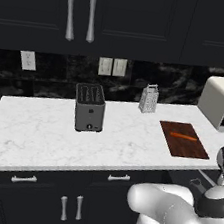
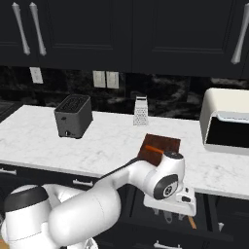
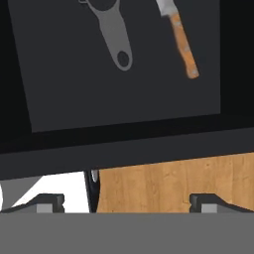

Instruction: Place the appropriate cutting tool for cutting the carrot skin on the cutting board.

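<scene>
the gripper (image 3: 127,202) hangs below the counter edge with its two fingertips (image 3: 49,202) standing wide apart and nothing between them. just past them in the hand view lies a strip of light wooden floor (image 3: 168,183), then the dark front wall of an open drawer (image 3: 124,149). inside the drawer, on its flat dark bottom, lie two tools well apart from each other: a grey peeler (image 3: 115,37) with a hole in its handle end, and a knife (image 3: 179,42) with an orange-brown wooden handle, its blade cut off by the top of the view. the right base view shows the hand (image 2: 170,199) low in front of the cabinets over the same drawer (image 2: 209,214), with the tools dimly seen below it and a bit of the wooden handle (image 2: 192,222) poking out. farther off, on the white marble counter (image 1: 41,129), the cutting board (image 1: 184,139) lies flat to the right with the carrot (image 1: 184,136) resting on it. left of the board stands a toaster (image 1: 89,108), and behind, near the wall, a metal grater (image 1: 148,99). at the far right of the counter sits a white appliance (image 2: 226,121) with a dark opening, cut off in both base views. the right base view has the arm across the near part of the board (image 2: 163,146).
</scene>
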You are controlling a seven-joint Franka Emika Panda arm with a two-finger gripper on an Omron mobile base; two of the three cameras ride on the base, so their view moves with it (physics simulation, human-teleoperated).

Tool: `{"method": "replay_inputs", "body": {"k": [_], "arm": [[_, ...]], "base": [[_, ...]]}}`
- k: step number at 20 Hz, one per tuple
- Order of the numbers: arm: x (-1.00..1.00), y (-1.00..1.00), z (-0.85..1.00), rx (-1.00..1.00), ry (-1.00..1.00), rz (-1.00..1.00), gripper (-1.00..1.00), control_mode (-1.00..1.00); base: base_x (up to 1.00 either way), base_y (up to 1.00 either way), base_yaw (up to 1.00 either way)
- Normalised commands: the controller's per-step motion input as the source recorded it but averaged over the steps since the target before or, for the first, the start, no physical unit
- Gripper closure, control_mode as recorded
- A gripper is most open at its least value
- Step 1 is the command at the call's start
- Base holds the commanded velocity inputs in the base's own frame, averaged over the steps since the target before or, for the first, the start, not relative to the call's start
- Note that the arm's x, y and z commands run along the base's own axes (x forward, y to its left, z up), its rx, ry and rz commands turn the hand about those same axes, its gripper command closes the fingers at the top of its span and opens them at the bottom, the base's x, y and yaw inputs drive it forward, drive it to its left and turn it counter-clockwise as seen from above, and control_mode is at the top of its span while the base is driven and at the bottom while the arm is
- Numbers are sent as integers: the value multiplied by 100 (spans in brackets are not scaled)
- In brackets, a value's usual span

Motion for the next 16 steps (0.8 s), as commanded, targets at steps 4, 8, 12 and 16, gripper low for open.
{"method": "replay_inputs", "body": {"k": [4,8,12,16], "arm": [[7,0,-23,0,3,1,-100,-100],[8,0,-17,0,0,3,-100,-100],[6,0,-29,0,0,3,-100,-100],[18,0,-21,0,0,5,-100,-100]], "base": [[0,0,0],[0,0,0],[0,0,0],[0,0,0]]}}
